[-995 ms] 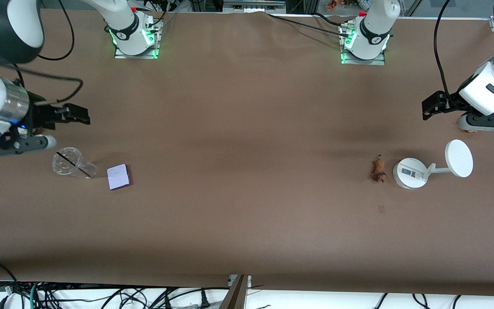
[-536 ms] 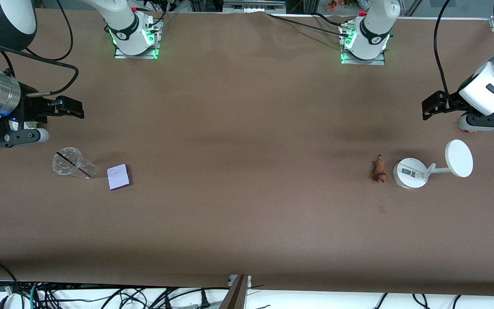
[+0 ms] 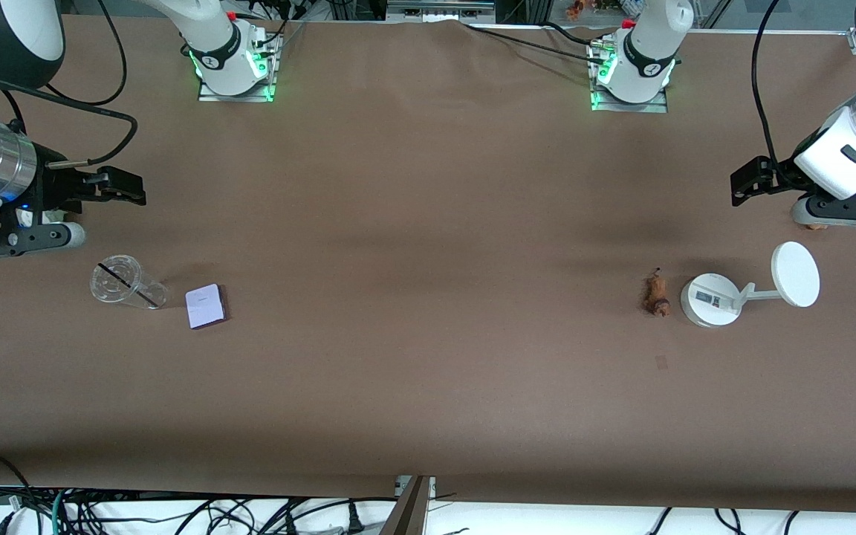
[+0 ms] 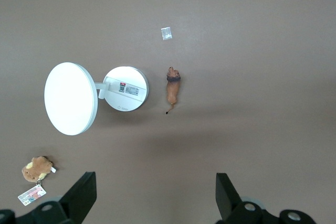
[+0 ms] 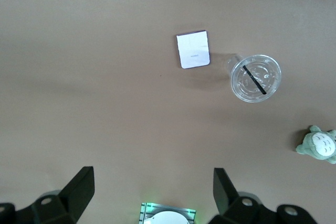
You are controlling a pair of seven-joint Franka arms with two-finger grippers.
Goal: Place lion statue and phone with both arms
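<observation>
The lion statue, a tiny reddish-brown figurine, lies on the table beside the round base of a white stand. The phone, a flat pale lavender rectangle, lies toward the right arm's end, next to a clear cup. My left gripper hangs open over bare table at the left arm's end, holding nothing. My right gripper hangs open and holds nothing over bare table at the right arm's end, apart from phone and cup.
A clear plastic cup with a black straw stands beside the phone. The white stand carries a disc. A brown plush with a tag and a grey-green plush lie near the table's ends.
My right arm drew back toward its end of the table a second ago and has stood still since. The left arm, lion statue and phone have not moved.
</observation>
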